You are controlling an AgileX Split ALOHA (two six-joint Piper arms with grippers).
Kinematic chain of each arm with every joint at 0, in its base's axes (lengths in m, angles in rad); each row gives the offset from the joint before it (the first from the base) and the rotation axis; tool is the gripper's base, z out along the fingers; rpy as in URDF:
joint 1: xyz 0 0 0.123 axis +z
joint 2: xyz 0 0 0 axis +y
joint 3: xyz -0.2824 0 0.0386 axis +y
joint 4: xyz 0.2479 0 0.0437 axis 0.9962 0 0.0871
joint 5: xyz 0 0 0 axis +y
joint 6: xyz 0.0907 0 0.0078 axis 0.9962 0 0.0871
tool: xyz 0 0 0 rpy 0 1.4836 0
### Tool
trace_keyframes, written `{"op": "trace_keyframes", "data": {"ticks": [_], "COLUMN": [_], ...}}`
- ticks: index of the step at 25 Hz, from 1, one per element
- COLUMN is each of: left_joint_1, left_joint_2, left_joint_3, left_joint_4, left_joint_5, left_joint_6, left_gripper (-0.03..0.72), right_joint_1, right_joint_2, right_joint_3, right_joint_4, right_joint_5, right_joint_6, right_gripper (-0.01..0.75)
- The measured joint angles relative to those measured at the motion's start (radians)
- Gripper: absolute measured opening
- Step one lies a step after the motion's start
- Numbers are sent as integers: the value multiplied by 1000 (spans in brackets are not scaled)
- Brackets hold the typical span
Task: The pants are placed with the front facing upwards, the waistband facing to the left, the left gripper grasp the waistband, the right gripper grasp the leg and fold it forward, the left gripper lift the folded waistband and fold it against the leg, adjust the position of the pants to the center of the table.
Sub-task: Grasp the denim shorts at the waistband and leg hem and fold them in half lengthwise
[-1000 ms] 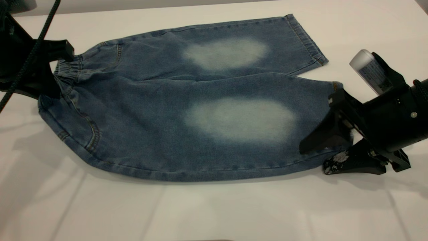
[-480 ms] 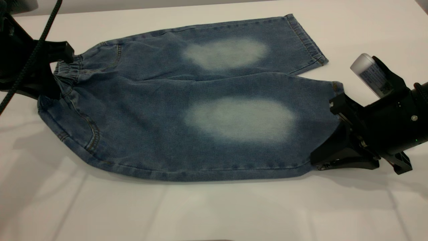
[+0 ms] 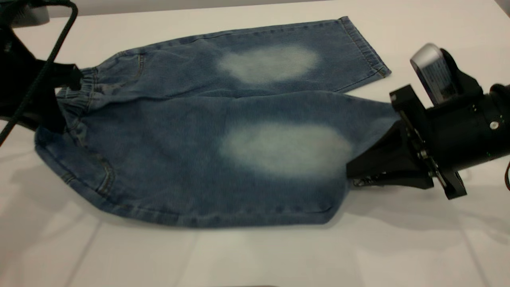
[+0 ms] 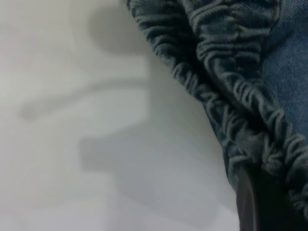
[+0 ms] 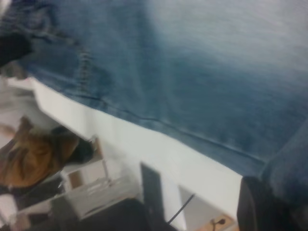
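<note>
Robot lab: bare white table [image 3: 255,259].

Small blue denim pants [image 3: 191,151]: woven cloth, matt, showing a fine twill grain and two pale, faded ovals. Gathered elastic denim waistband [image 4: 231,96]: puckering into tight rough ridges. Black matt plastic left gripper [image 3: 59,91] and black right gripper [image 3: 358,175]: the latter carrying a silver-grey, faintly glossy cylinder. White tabletop [image 3: 255,255]: looking smooth, giving a soft sheen.
</note>
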Motion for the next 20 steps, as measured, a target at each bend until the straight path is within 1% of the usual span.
{"op": "trace_keyframes", "data": {"ticks": [6,10,13,16,18,20], "left_joint_1": [0,0,0,0,0,0], "left_joint_2": [-139,-218,-234,-234,-234,-234], "left_joint_3": [0,1,1,1,1,1], "left_joint_4": [-2,-9,-46,-95,-110,-116], "left_joint_5": [135,205,192,122,80,65], "left_joint_6": [21,21,3,-46,-62,-59], "left_gripper": [75,75,75,75,75,75], "right_joint_1": [-12,-43,-46,-46,-46,-46], "right_joint_2": [-135,-222,-235,-235,-235,-235], "right_joint_3": [-1,-50,-132,-223,-259,-270], "right_joint_4": [-5,23,26,21,2,-62], "right_joint_5": [97,115,109,61,27,-2], "right_joint_6": [90,182,241,279,284,289], "right_gripper": [21,21,21,21,21,23]}}
